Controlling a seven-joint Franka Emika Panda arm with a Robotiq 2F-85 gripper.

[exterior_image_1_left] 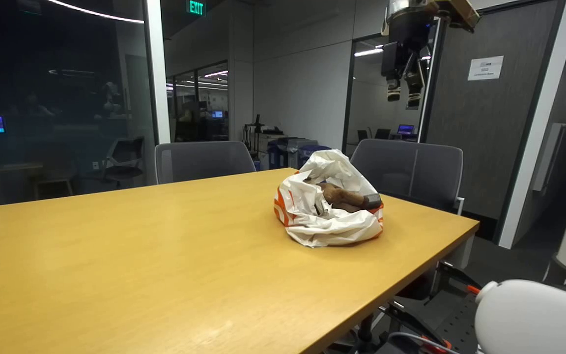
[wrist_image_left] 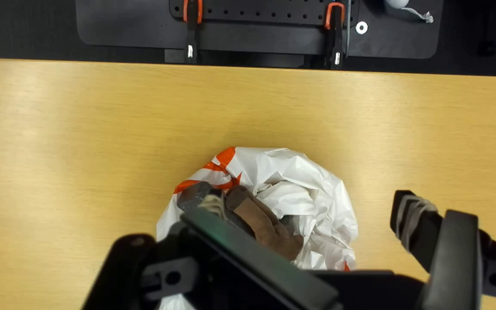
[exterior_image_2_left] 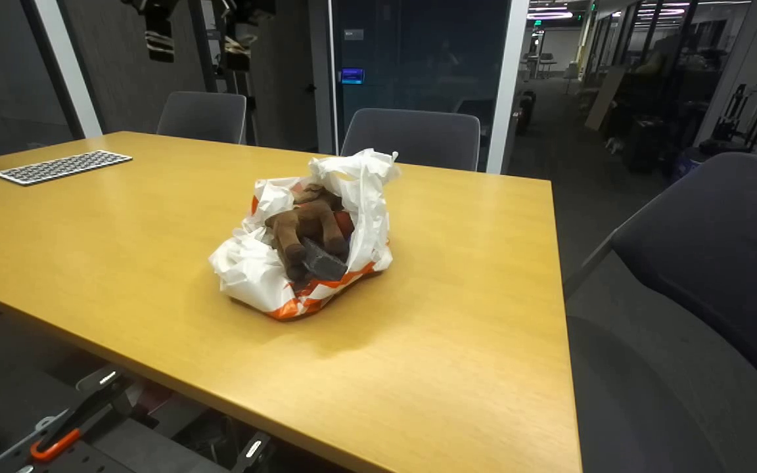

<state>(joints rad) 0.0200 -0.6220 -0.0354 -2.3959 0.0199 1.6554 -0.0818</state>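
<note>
Gripper (exterior_image_1_left: 404, 96): in an exterior view, you had it pointing down, high above the table (exterior_image_1_left: 165, 265) and well apart from it, its jaws spread wide.
Plastic shopping bag (exterior_image_1_left: 327, 236): white with orange markings, it sat crumpled and open-mouthed near the end of the table, lower than your gripper.
Plush animal (exterior_image_2_left: 313, 220): in an exterior view, you could see it in the bag's mouth, brown, its legs toward the orange-marked rim; which animal, you could not tell.
Dark grey block (exterior_image_2_left: 326, 263): it lay beside those legs, inside the bag.
Keyboard (exterior_image_2_left: 63, 167): it lay on the table, well apart from the bag.
Fingers (wrist_image_left: 450, 258): in the wrist view, you looked past them, parted wide; one overlapped the bag below, the other showed over the table.
Clamps (wrist_image_left: 192, 34): two black ones with orange parts stood on a black plate (wrist_image_left: 256, 36) by the table's edge.
</note>
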